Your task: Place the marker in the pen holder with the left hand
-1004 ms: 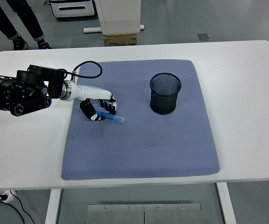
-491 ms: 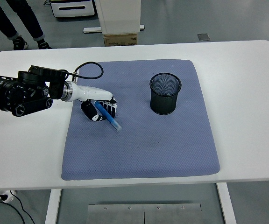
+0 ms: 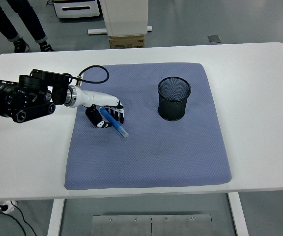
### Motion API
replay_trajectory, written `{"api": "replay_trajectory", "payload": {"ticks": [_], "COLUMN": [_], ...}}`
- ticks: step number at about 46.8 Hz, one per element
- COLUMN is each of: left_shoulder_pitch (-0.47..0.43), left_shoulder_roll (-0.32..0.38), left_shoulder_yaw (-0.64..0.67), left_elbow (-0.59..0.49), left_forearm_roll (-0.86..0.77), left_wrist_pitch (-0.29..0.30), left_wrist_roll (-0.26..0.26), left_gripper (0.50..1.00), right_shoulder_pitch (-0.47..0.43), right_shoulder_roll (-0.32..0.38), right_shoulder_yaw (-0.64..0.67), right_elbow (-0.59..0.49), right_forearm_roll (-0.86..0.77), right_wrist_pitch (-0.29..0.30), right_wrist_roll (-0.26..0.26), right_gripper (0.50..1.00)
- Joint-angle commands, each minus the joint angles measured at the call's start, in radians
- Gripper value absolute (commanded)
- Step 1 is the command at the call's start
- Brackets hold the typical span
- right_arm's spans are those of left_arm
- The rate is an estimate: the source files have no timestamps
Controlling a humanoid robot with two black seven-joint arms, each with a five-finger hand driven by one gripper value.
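Marker [image 3: 114,123] swung diagonal | left robot hand [image 3: 105,114] clamped on it | pen holder [image 3: 173,98] empty

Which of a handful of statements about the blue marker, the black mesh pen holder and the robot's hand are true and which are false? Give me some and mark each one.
1. The blue marker is in the left hand. True.
2. The marker is already inside the black mesh pen holder. False: it is at the hand, well to the left of the holder.
3. The pen holder stands upright on the blue-grey padded mat. True.
4. The pen holder holds several pens. False: nothing sticks out of it.
5. The right arm reaches over the mat. False: only the left arm is in view.
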State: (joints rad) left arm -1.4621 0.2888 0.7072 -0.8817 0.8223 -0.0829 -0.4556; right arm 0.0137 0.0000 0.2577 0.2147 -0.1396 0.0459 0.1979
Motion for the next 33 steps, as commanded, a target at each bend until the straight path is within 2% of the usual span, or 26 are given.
{"api": "replay_trajectory", "payload": {"ticks": [1,9,15,16,18,24,33], "left_shoulder_pitch": [0.000,0.000,-0.001,-0.001,-0.001,0.000,-0.001], "left_shoulder_roll": [0.000,0.000,0.000,0.000,0.000,0.000,0.000], "left_shoulder_yaw": [0.000,0.000,0.000,0.000,0.000,0.000,0.000], "left_elbow": [0.000,0.001,0.000,0.001,0.000,0.001,0.001], "left_forearm_roll": [0.000,0.000,0.000,0.000,0.000,-0.002,0.000], "left_wrist_pitch": [0.000,0.000,-0.001,-0.001,-0.001,-0.001,-0.001], "left_wrist_roll": [0.000,0.000,0.000,0.000,0.000,0.000,0.000], "left_gripper": [0.631,0.625,0.587,0.555,0.534,0.502,0.500], "right_shoulder_pitch": [0.000,0.000,0.000,0.000,0.000,0.000,0.000], "right_shoulder_roll": [0.000,0.000,0.000,0.000,0.000,0.000,0.000], "right_shoulder_yaw": [0.000,0.000,0.000,0.000,0.000,0.000,0.000], "right_elbow": [0.000,0.000,0.000,0.000,0.000,0.000,0.000], "right_forearm_roll": [0.000,0.000,0.000,0.000,0.000,0.000,0.000], "right_wrist_pitch": [0.000,0.000,0.000,0.000,0.000,0.000,0.000], "right_wrist_roll": [0.000,0.000,0.000,0.000,0.000,0.000,0.000], "right_gripper": [1.000,1.000,1.000,1.000,1.000,1.000,1.000]}}
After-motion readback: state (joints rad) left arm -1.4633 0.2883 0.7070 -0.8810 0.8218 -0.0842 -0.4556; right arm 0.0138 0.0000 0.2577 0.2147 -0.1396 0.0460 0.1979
